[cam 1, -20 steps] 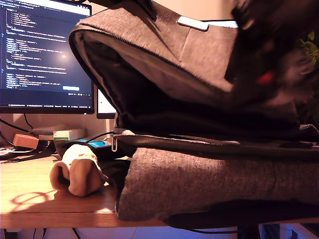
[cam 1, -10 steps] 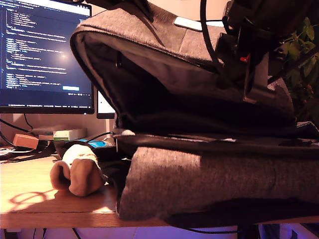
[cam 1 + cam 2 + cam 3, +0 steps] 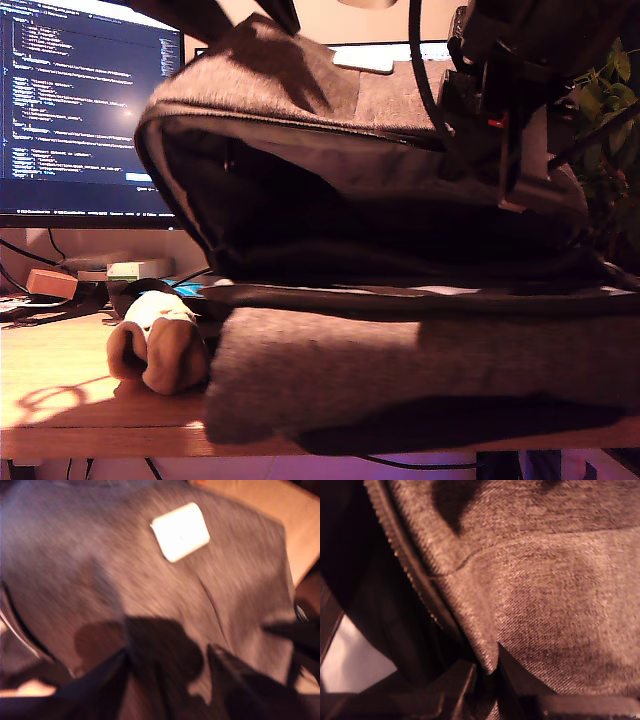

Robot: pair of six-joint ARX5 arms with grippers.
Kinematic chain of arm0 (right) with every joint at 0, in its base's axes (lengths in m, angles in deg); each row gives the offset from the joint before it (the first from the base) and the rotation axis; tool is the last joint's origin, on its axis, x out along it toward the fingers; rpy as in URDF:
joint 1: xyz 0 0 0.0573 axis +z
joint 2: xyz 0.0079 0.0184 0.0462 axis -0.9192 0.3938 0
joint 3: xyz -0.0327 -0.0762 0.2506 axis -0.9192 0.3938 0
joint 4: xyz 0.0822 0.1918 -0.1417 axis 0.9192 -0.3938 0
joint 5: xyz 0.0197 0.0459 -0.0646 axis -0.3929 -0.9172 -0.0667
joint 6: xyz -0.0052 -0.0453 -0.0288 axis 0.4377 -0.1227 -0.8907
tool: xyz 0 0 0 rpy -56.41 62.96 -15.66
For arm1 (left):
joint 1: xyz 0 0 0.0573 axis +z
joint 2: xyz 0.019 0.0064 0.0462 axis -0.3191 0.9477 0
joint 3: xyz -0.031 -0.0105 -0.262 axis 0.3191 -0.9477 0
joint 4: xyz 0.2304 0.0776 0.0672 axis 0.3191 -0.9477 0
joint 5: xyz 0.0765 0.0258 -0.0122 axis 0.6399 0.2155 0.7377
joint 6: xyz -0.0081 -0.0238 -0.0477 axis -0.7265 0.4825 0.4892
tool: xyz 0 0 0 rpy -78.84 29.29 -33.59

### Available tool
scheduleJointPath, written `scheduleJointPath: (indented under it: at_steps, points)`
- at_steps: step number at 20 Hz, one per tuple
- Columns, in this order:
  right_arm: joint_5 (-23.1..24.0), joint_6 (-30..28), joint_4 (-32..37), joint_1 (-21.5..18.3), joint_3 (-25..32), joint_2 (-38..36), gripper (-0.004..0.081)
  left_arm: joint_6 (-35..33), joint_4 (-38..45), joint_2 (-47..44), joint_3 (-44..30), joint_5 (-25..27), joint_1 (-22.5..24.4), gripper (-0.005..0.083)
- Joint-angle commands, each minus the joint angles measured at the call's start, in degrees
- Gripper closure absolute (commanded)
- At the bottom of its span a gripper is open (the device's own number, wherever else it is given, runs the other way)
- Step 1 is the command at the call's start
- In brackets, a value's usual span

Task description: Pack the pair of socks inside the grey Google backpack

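Here, socks (image 3: 157, 340) beside backpack (image 3: 400, 370)

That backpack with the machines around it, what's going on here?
Two robot arms are working on a grey backpack lying on a wooden desk. Its top flap is lifted, so the dark inside gapes open toward the camera. My second gripper pinches the flap's zipper edge, holding it up. My first gripper is over the flap near the white patch. A rolled pair of socks lies on the desk beside the opening, not yet packed.
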State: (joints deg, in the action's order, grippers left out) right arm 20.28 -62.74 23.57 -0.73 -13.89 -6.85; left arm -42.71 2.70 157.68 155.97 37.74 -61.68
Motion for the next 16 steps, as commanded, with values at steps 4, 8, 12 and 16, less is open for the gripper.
scheduleJointPath:
  at_steps: [4,8,12,16]
  points:
    - [-0.2,0.26,1.66,-0.24,-0.74,-0.26,0.0783,-0.26,-3.74,-6.25,1.11,-0.24,-0.55,0.0242]
    - [-0.22,0.28,1.73,-0.2,-1.31,-0.42,0.0783,-0.92,-9.62,-10.01,1.09,8.0,0.28,0.0271]
    - [-0.11,0.59,-0.13,-0.2,-5.09,-0.42,0.0783,0.81,-13.4,-9.99,0.83,13.94,5.55,0.0285]
    - [-0.22,3.69,-4.15,-0.2,-10.34,-0.63,0.0783,3.17,-14.19,-10.01,-0.63,13.07,12.59,0.0346]
